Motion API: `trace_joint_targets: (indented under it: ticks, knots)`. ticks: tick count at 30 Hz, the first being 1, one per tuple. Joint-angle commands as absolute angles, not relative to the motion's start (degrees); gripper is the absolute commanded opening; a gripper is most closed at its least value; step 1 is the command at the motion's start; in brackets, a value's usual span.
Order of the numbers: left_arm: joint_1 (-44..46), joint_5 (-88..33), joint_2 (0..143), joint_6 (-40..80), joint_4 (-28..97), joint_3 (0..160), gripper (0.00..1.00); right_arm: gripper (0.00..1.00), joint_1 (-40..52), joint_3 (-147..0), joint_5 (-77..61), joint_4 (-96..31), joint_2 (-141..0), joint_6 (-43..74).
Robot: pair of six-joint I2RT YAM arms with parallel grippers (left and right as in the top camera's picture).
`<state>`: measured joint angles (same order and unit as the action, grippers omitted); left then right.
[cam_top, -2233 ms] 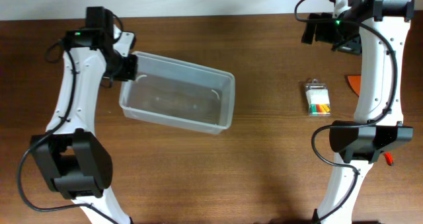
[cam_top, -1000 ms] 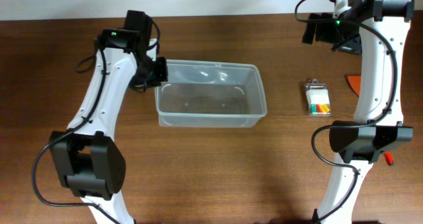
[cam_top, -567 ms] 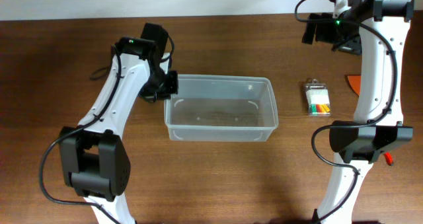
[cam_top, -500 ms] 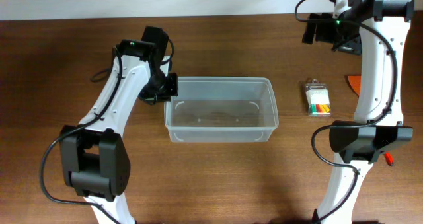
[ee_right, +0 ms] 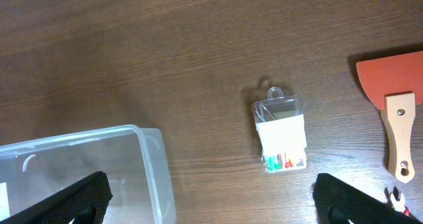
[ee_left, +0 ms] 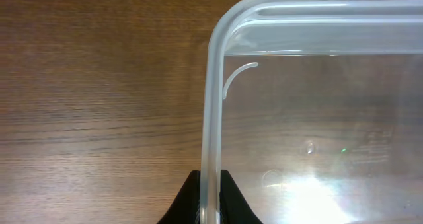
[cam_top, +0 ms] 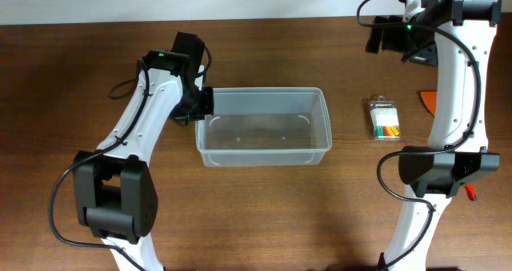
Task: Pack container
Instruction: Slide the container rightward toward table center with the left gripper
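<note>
The container (cam_top: 326, 127), a clear rectangular bin with nothing in it, sits on the wooden table at the centre. My left gripper (cam_top: 202, 105) is shut on the rim of its left short wall. In the left wrist view the two black fingertips pinch that rim (ee_left: 213, 105) from both sides, with the gripper (ee_left: 210, 179) at the bottom edge. My right gripper (cam_top: 386, 36) hangs high at the back right, open wide with nothing in it. The right wrist view shows its fingers (ee_right: 86, 196) far apart to the right of the container.
A small clear case of coloured bits (cam_top: 385, 120) (ee_right: 281, 135) lies to the right of the container. An orange scraper with a wooden handle (ee_right: 393, 98) (cam_top: 428, 101) lies further right. A small red tool (cam_top: 471, 193) shows beside the right arm's base.
My left gripper has dragged the container rightward and turned it square to the table, then nudged it slightly back and left. The right arm has not moved.
</note>
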<state>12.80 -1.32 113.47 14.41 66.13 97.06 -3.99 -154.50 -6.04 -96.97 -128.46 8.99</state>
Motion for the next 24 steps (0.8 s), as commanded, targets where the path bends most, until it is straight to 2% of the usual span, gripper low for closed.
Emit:
trace_joint_targets:
  ticks: [1,14,24]
  knots:
    - [12.9,0.9,112.7,15.0,65.7,96.7,0.02,0.99,-4.3,-154.3,-5.3,-97.3,-127.6,8.8]
    - [12.9,2.9,112.7,13.2,59.8,96.6,0.02,0.99,-4.3,-154.3,-5.3,-97.3,-127.6,7.7]
    - [12.9,2.3,112.7,13.7,60.5,93.4,0.02,0.99,-4.3,-154.3,-5.3,-97.3,-127.6,7.7]
